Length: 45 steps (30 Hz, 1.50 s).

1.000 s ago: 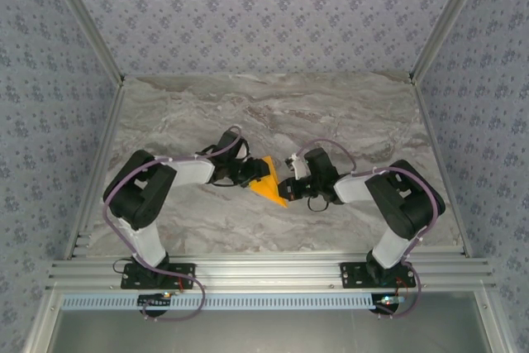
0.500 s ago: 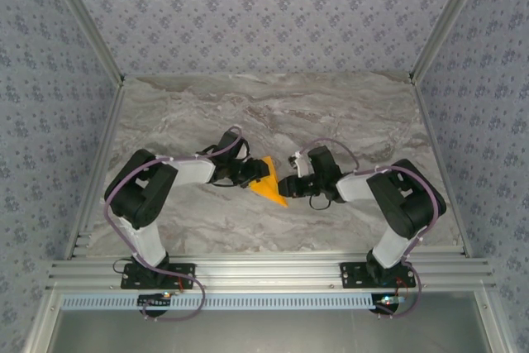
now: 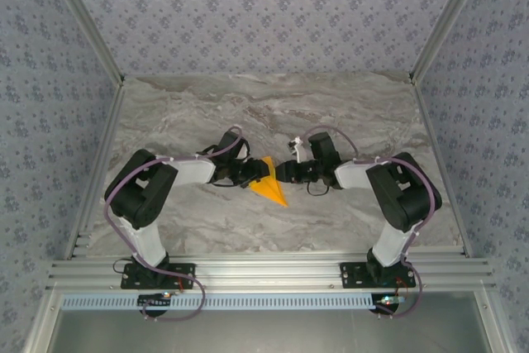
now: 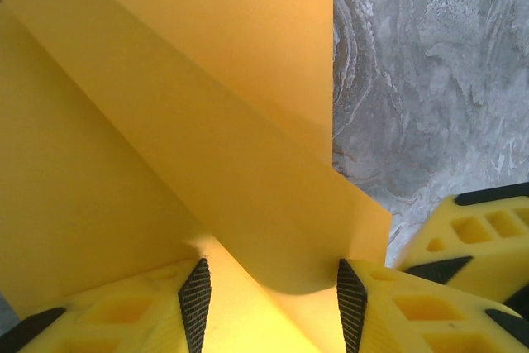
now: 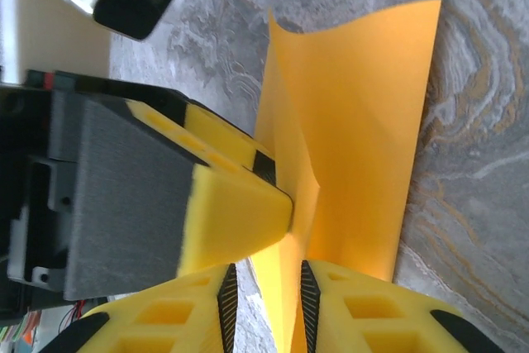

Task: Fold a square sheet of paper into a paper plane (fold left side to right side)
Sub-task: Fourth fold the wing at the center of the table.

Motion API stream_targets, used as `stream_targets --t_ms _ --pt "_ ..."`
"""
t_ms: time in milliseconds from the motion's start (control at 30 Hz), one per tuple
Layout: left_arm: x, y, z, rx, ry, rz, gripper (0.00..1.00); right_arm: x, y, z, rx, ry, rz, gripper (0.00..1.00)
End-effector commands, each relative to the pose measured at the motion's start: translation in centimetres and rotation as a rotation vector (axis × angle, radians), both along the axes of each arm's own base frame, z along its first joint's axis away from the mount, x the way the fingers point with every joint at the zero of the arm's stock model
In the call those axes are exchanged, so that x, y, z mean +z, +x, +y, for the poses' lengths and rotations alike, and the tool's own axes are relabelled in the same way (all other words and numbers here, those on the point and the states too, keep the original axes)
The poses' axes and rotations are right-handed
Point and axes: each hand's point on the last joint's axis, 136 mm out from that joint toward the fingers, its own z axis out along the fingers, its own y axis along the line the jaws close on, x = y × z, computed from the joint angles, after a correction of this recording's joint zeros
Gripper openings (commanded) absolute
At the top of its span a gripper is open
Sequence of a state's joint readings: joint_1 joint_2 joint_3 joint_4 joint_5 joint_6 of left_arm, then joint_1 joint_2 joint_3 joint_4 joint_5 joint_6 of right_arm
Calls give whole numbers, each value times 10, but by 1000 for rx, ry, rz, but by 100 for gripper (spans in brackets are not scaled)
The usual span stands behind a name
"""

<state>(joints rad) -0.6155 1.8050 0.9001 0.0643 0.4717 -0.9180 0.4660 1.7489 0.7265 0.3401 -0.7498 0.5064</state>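
The orange sheet of paper (image 3: pixel 271 186), folded into a pointed wedge, lies on the marble table (image 3: pixel 289 113) between both grippers, tip toward the near edge. My left gripper (image 3: pixel 251 173) rests on its left side; in the left wrist view its jaws (image 4: pixel 273 295) stand apart with a raised flap of the paper (image 4: pixel 165 163) bulging between the pads. My right gripper (image 3: pixel 286 173) faces it from the right. Its jaws (image 5: pixel 266 303) are open, the paper's (image 5: pixel 364 121) upright edge stands loose between the pads, and a left finger (image 5: pixel 240 208) touches that edge.
Aluminium rails (image 3: pixel 248 270) run along the table's near edge, and slanted posts (image 3: pixel 87 31) frame the sides. Patterned walls close in the back. Bare marble stretches behind the paper and to either side of the arms.
My right gripper has opened off the paper and shifted from its near tip toward the far side, level with the left gripper. The left gripper and the paper have stayed put.
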Motion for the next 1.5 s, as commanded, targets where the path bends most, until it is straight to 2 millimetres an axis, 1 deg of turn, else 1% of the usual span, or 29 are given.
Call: stream_targets --t_ms 0,200,433,533,800,1467 --pt "-6 -2 -1 -9 24 13 46 -4 -1 1 6 16 57 31" --pt "-7 -1 -1 -9 24 13 46 -11 -4 -2 3 -9 69 29" --pt "-7 -2 -1 -11 26 17 46 -20 -4 -4 5 -40 81 12" --pt "-7 -2 -1 -11 25 18 46 -22 -3 -4 6 -53 85 9" --pt "-9 -4 -1 -14 28 22 46 -33 -2 -10 -6 -108 87 7" --pt "-10 -4 -2 -17 29 25 46 -41 1 -13 -8 -152 89 7"
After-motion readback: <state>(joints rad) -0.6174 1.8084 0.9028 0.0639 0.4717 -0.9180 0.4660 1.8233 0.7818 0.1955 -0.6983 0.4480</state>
